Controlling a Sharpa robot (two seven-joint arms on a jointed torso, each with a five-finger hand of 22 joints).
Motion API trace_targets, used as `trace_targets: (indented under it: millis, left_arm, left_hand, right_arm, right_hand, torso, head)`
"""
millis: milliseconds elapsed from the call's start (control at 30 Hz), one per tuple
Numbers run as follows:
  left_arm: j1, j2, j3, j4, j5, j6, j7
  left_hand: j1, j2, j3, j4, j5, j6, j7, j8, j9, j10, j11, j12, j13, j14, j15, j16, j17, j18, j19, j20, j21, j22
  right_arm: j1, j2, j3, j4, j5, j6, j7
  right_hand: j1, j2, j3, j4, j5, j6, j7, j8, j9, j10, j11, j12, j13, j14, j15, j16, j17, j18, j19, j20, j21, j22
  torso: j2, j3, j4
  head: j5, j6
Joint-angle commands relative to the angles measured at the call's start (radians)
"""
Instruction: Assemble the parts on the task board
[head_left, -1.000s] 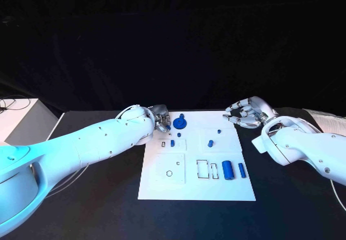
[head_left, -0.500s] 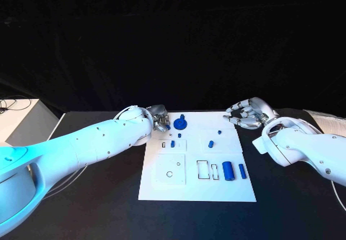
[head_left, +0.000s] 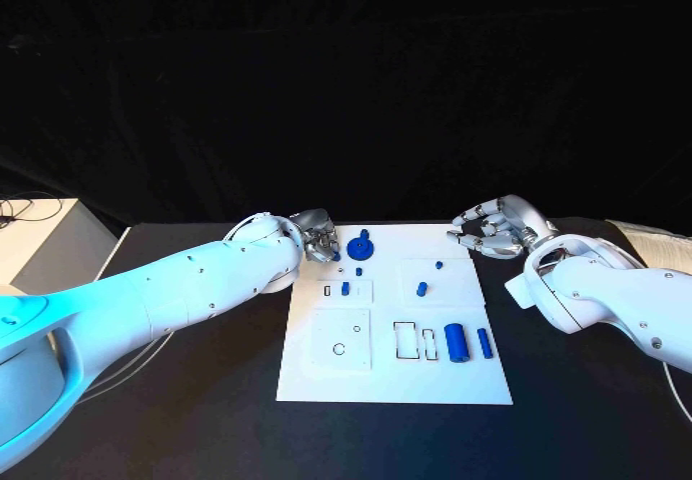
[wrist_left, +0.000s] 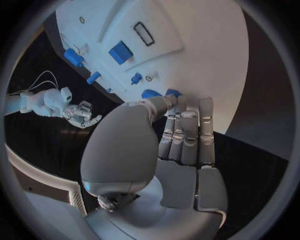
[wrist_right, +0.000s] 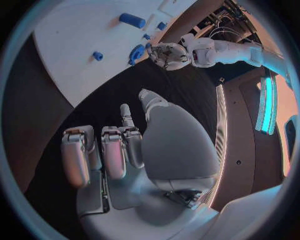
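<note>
The white task board (head_left: 397, 375) lies mid-table. On it are a round blue part (head_left: 359, 243) at the far left corner, small blue pegs (head_left: 420, 288), a blue cylinder (head_left: 456, 341) and a thin blue bar (head_left: 486, 342). My left hand (head_left: 319, 245) rests at that far left corner. In the left wrist view its fingers (wrist_left: 187, 132) lie straight side by side, and the round part (wrist_left: 152, 93) sits just past the thumb tip, not gripped. My right hand (head_left: 490, 228) hangs off the board's far right corner, its fingers (wrist_right: 103, 155) curled in on nothing.
Outlined rectangular slots (head_left: 405, 337) and a small ring (head_left: 338, 348) mark the board's near half. A white box (head_left: 43, 245) stands at the table's left edge and a pale ribbed object (head_left: 656, 240) at the right. Black table surrounds the board.
My left arm has shifted slightly while its hand stays beside the round blue part. The right hand and the parts have not moved.
</note>
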Motion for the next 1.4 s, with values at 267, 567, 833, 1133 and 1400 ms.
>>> trace_targets:
  millis: [267, 567, 833, 1133, 1400]
  left_arm:
    - [-0.004, -0.013, -0.001, 0.012, 0.060, -0.090, 0.095]
    - [-0.006, -0.027, 0.000, 0.025, 0.066, -0.107, 0.133]
    - [-0.007, -0.033, 0.000, 0.036, 0.001, -0.091, 0.120]
    - [-0.007, -0.023, -0.003, 0.028, -0.051, -0.097, 0.032]
    - [-0.008, -0.011, -0.005, 0.018, -0.084, -0.084, -0.041]
  left_hand:
    - [-0.012, -0.008, -0.002, -0.008, 0.000, -0.004, -0.003, -0.009, -0.004, 0.006, 0.002, 0.003, 0.003, 0.002, -0.001, -0.002, 0.005, 0.014, -0.003, 0.000, 0.004, 0.005]
    - [-0.032, -0.041, -0.033, -0.019, 0.001, -0.029, -0.007, -0.043, -0.017, 0.001, 0.002, -0.006, 0.003, -0.017, 0.002, -0.019, -0.018, 0.014, -0.018, 0.004, -0.006, -0.001]
    - [-0.073, -0.088, -0.177, -0.005, -0.014, -0.078, 0.001, -0.051, -0.021, -0.094, 0.018, 0.045, 0.025, -0.115, 0.022, -0.053, -0.101, 0.014, -0.038, 0.026, -0.061, -0.032]
    - [-0.061, -0.080, -0.326, 0.076, -0.028, -0.076, -0.021, 0.102, 0.035, -0.121, -0.001, 0.246, 0.100, -0.040, 0.006, 0.032, 0.006, 0.015, 0.003, 0.016, -0.085, -0.051]
    - [-0.023, -0.074, -0.375, 0.155, -0.027, -0.080, -0.048, 0.242, 0.085, -0.120, -0.026, 0.378, 0.144, 0.061, -0.016, 0.128, 0.164, -0.006, 0.100, -0.003, 0.002, 0.057]
  right_arm:
    - [0.000, -0.001, 0.000, 0.002, -0.008, 0.006, 0.011]
    - [-0.001, -0.002, 0.000, 0.002, -0.008, 0.005, 0.012]
    - [-0.001, -0.003, 0.000, 0.002, -0.008, 0.006, 0.011]
    - [-0.001, -0.003, 0.000, 0.001, -0.008, 0.006, 0.011]
    - [-0.001, -0.003, 0.000, 0.001, -0.008, 0.006, 0.011]
  right_hand:
    - [-0.009, -0.003, 0.004, -0.001, 0.006, -0.007, 0.000, 0.004, 0.002, 0.065, 0.007, -0.003, 0.227, 0.097, 0.006, -0.005, 0.241, 0.001, 0.090, 0.003, -0.005, 0.243]
    - [-0.009, -0.003, 0.004, -0.001, 0.006, -0.007, 0.000, 0.004, 0.002, 0.065, 0.007, -0.003, 0.227, 0.097, 0.006, -0.005, 0.241, 0.001, 0.090, 0.003, -0.005, 0.243]
    - [-0.009, -0.003, 0.004, -0.001, 0.006, -0.007, 0.000, 0.004, 0.002, 0.065, 0.007, -0.003, 0.227, 0.097, 0.006, -0.005, 0.241, 0.001, 0.090, 0.003, -0.005, 0.243]
    - [-0.009, -0.003, 0.004, -0.001, 0.006, -0.007, 0.000, 0.004, 0.002, 0.065, 0.007, -0.003, 0.227, 0.097, 0.006, -0.005, 0.241, 0.001, 0.090, 0.003, -0.005, 0.243]
    - [-0.009, -0.003, 0.004, -0.001, 0.006, -0.007, 0.000, 0.004, 0.002, 0.065, 0.007, -0.003, 0.227, 0.097, 0.006, -0.005, 0.241, 0.001, 0.090, 0.003, -0.005, 0.243]
  torso:
    - [0.000, 0.0005, -0.0002]
    - [0.000, 0.0001, -0.0006]
    - [0.000, 0.0002, 0.0004]
    - [0.000, 0.0013, -0.0007]
    - [0.001, 0.0018, -0.0018]
  head:
    - [0.001, 0.003]
    - [0.001, 0.005]
    - [0.001, 0.003]
    - [0.004, 0.004]
    - [0.004, 0.003]
